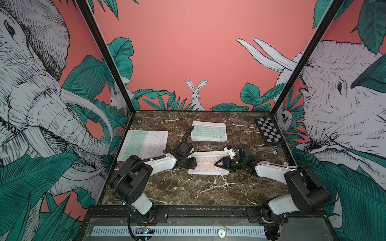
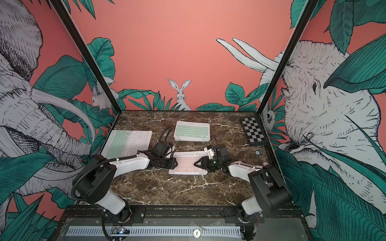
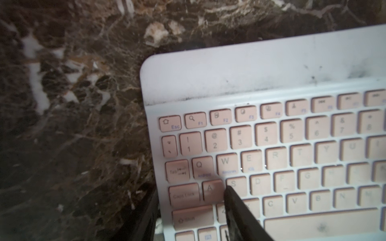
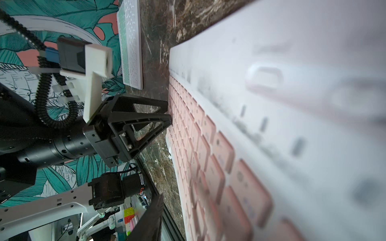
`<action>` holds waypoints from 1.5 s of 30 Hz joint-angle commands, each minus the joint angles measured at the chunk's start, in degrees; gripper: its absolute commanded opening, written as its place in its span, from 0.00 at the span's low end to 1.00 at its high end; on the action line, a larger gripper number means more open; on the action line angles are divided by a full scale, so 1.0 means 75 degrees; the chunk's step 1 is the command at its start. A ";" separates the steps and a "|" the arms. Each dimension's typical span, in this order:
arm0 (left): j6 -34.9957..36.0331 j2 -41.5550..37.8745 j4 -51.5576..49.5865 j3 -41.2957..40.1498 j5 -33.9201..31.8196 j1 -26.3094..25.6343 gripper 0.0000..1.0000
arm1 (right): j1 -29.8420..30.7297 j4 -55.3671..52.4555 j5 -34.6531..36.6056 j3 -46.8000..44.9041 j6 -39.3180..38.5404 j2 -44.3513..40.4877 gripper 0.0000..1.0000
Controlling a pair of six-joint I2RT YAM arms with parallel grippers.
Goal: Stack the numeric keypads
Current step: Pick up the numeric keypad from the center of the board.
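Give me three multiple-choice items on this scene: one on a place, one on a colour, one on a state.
1. Where on the table is the checkered board? A far right corner; B near left corner; C the middle.
2. What colour are the keys of the nearest keypad? A yellow; B mint green; C pink.
3. How is the left gripper? A open above the table; B shut on that keypad's edge; C shut on the board.
Answers: 1 A, it lies at the back by the right wall; 2 C, both wrist views show pink keys; 3 A, its fingertips are apart.
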 commanded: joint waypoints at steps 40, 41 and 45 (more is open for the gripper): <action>-0.0570 -0.1407 -0.2115 0.0408 -0.1504 -0.0102 0.54 | -0.1082 -0.1131 -0.0853 0.0274 -0.0345 -0.1424 0.00; -0.0542 -0.1567 -0.2277 0.0542 -0.1589 -0.0080 0.54 | -0.1082 -0.1116 -0.0916 0.0349 -0.0296 -0.1453 0.00; -0.0504 -0.2003 -0.2964 0.1073 -0.1693 0.0244 0.55 | -0.1082 -0.1063 -0.1114 0.0756 -0.0109 -0.1516 0.00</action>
